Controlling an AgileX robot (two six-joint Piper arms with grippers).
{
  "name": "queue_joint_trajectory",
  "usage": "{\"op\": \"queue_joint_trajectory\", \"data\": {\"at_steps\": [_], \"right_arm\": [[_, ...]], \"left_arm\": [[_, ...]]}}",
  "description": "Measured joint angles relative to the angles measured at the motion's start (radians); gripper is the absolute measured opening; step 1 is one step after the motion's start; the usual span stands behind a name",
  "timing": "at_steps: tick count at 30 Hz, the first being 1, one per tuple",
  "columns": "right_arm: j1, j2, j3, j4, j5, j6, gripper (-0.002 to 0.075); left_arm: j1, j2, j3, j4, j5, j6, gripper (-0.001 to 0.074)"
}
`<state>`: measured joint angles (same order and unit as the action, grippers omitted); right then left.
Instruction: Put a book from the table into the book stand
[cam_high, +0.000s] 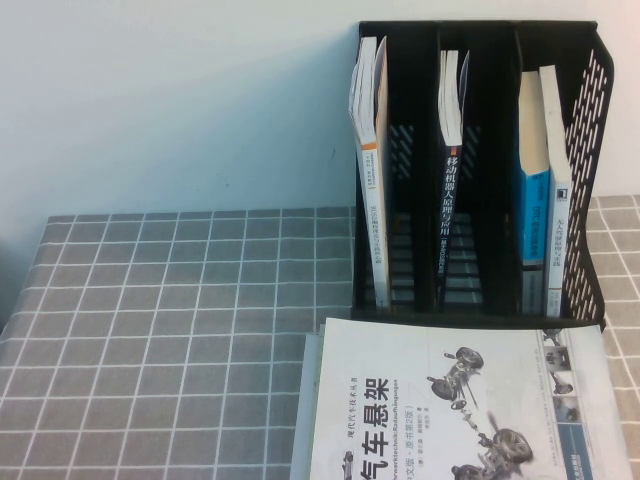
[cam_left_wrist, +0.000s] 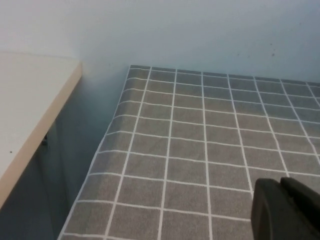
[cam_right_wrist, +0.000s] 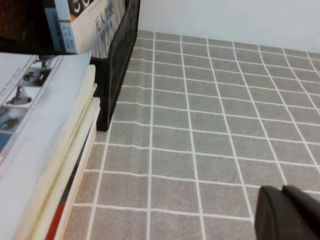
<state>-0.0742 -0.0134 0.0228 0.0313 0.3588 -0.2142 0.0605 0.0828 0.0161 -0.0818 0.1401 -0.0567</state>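
The black book stand stands at the back right of the table, with books in all three slots. The half-white, half-dark book stands in the middle slot. A stack of books lies in front of the stand, with the white car-part book on top; the stack's edge also shows in the right wrist view. My left gripper is shut and empty, low over bare cloth near the table's left edge. My right gripper is shut and empty over the cloth beside the stack. Neither shows in the high view.
In the stand, a white book occupies the left slot, a dark-spined book with a white title the middle, and a blue-spined book the right. A cream-coloured tabletop stands beside the table's left edge.
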Motion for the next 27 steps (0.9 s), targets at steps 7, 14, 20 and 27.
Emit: {"op": "queue_joint_trajectory", "data": {"at_steps": [7,14,20,27], "right_arm": [[0.0,0.0,0.0,0.0,0.0,0.0,-0.0003],[0.0,0.0,0.0,0.0,0.0,0.0,-0.0003],[0.0,0.0,0.0,0.0,0.0,0.0,-0.0003],[0.0,0.0,0.0,0.0,0.0,0.0,-0.0003]], "left_arm": [[0.0,-0.007,0.004,-0.082,0.065,0.089,-0.0003],[0.0,-0.068,0.004,-0.071,0.163,0.118,-0.0003],[0.0,-0.084,0.002,-0.071,0.169,0.118,-0.0003],[-0.062,-0.092,0.002,-0.071,0.175,0.123,-0.0003]]}}
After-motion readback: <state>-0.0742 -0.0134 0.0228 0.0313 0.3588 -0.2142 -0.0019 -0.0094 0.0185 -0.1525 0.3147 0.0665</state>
